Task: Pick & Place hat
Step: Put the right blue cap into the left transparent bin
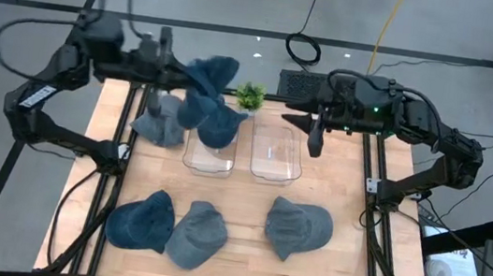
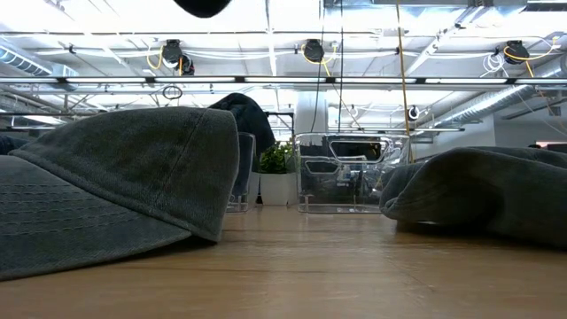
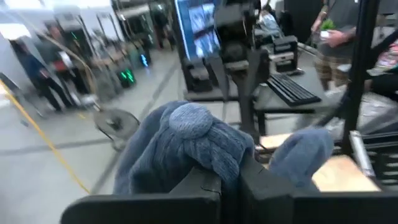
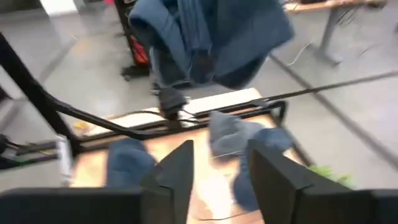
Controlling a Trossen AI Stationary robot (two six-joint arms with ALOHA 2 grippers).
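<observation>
My left gripper [image 1: 179, 75] is shut on a blue hat [image 1: 209, 77] high over the table's far left, above the far end of the left clear bin [image 1: 209, 152]. In the left wrist view the hat [image 3: 186, 140] bulges just beyond my dark fingers. Another blue hat [image 1: 221, 127] lies at that bin's far end. A grey-blue hat [image 1: 159, 120] rests on the table left of the bin. My right gripper [image 4: 217, 171] hovers open and empty over the far right, beside the right clear bin [image 1: 273, 153]. My left gripper pinches a bunched part of the hat's cloth [image 3: 214, 165] between its two fingers. The fingers lie about level and come from the table's left side. The hat is lifted clear of the table, and its loose cloth [image 1: 199, 106] droops below the fingers.
Three more hats lie along the near side: dark blue [image 1: 142, 221], grey-blue [image 1: 197, 234] and grey [image 1: 297, 227]. A small green plant [image 1: 250, 96] stands between the bins' far ends. People and desks show in the room beyond the table.
</observation>
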